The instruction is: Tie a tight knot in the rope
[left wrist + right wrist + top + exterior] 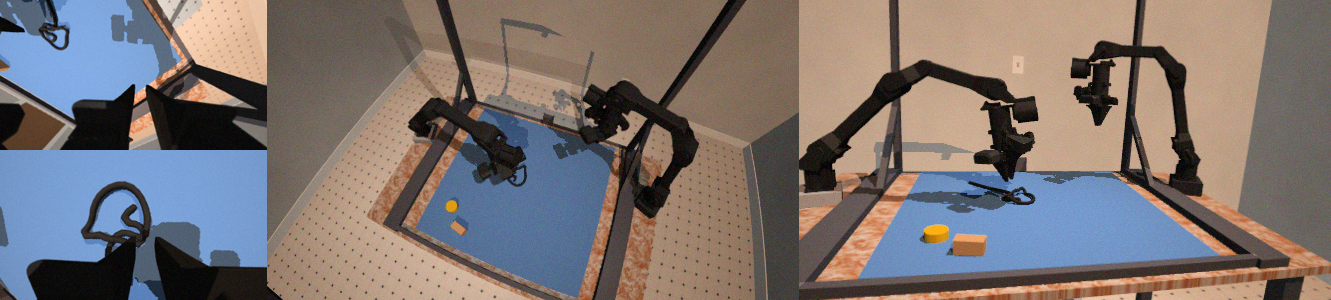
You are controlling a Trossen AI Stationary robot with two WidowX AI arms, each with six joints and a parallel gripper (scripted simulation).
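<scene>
The dark rope [1015, 195] lies on the blue mat [1039, 225] in a loose loop with a crossing and a straight tail. It also shows in the overhead view [518, 176], in the right wrist view [117, 215] and far off in the left wrist view [55, 33]. My right gripper [1006, 176] hangs just above the rope, fingers a little apart [145, 240] with nothing between them. My left gripper [1099, 121] [140, 87] is raised high over the far side of the table, fingers a little apart and empty.
A yellow disc [936, 233] and an orange block [969, 244] sit on the mat near the front, also in the overhead view [451, 205] [458, 228]. Dark frame rails [1049, 274] edge the table, and upright posts [1133, 85] stand at the back.
</scene>
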